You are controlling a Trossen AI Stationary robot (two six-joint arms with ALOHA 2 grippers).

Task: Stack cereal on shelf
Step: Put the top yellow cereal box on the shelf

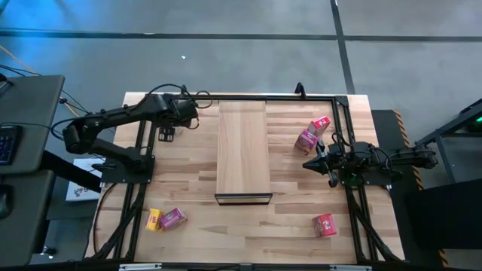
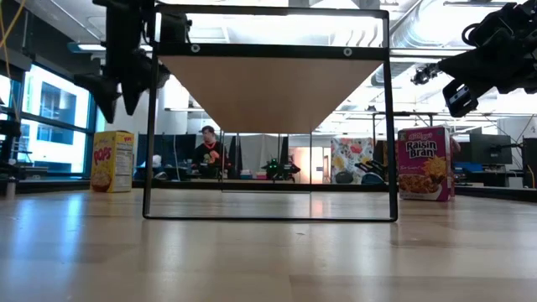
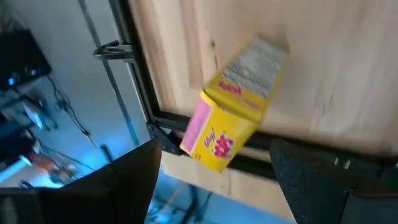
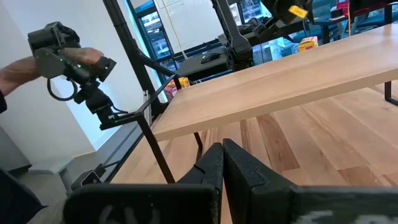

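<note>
Shelf [image 1: 242, 147]: pale board at table centre, dark front edge toward the near side, nothing visible on top. Left gripper [image 1: 167, 134]: above the far-left corner beside the shelf's edge, fingers spread wide, empty; its wrist view shows a yellow cereal box [image 3: 235, 104] lying tilted just ahead, partly blurred, not clearly visible from overhead. Right gripper [image 1: 310, 163]: right of the shelf, fingers [image 4: 211, 168] pressed together, holding nothing. A red box and a pink box [image 1: 312, 135] rest nearby. Red box [image 1: 324, 224] near-right; yellow box [image 1: 153, 219] and pink box [image 1: 173, 218] near-left. Sixth box is the yellow one under the left gripper.
</note>
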